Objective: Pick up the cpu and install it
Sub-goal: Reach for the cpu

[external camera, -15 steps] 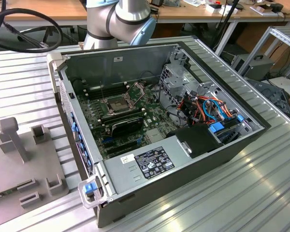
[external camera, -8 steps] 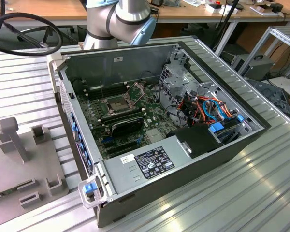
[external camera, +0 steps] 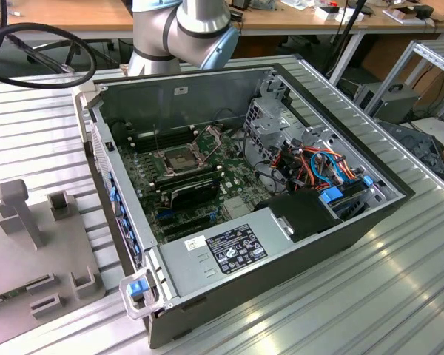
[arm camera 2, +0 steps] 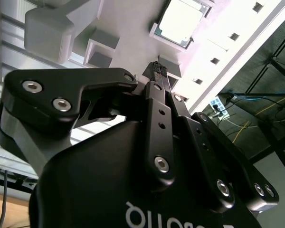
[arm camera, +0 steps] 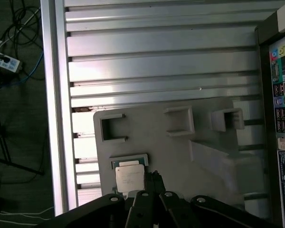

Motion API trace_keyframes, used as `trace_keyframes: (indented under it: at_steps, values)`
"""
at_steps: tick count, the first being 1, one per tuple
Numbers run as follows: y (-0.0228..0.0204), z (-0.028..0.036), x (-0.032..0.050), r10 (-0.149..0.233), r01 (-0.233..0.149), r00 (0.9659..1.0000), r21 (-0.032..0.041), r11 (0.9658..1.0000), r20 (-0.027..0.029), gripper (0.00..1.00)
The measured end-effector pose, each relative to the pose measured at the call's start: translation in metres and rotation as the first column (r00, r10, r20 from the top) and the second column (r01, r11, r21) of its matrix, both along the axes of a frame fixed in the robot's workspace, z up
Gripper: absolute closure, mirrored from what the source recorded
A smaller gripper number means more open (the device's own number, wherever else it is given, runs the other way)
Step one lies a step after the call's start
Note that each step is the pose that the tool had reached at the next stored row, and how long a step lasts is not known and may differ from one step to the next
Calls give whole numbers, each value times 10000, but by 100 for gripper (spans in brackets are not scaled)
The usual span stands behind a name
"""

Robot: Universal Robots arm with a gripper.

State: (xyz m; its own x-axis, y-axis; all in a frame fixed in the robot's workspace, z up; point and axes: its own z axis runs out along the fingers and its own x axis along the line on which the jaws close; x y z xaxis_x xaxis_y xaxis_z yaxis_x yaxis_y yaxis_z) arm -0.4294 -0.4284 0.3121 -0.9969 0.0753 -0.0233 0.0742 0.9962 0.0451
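Note:
The cpu point(arm camera: 129, 177), a small square chip with a dull silver top, lies flat in a shallow framed seat on a grey fixture plate point(arm camera: 180, 156). In the second wrist view the cpu point(arm camera 2: 180, 21) sits just beyond my fingertips. My gripper point(arm camera: 155, 176) hovers over the plate right beside the chip, black fingers pressed together with nothing between them; the gripper point(arm camera 2: 157, 68) looks the same in the second wrist view. In the exterior view the open computer case point(external camera: 340, 244) holds the motherboard, whose dark square socket point(external camera: 181, 157) has its metal frame lifted.
The fixture plate point(external camera: 15, 259) lies at the exterior view's left on the ribbed aluminium table and carries several raised grey blocks point(arm camera: 180, 121). The case wall with ports point(arm camera: 282, 85) borders the plate. Inside the case are a power supply point(external camera: 229, 248), cables point(external camera: 311, 166) and a black card point(external camera: 192, 188).

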Motion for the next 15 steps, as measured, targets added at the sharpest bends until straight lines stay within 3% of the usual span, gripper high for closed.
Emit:
trace_keyframes:
  at_steps: [15]
  values:
    - [-123,-31,-14,0,0,10000,0,10000,0,89]
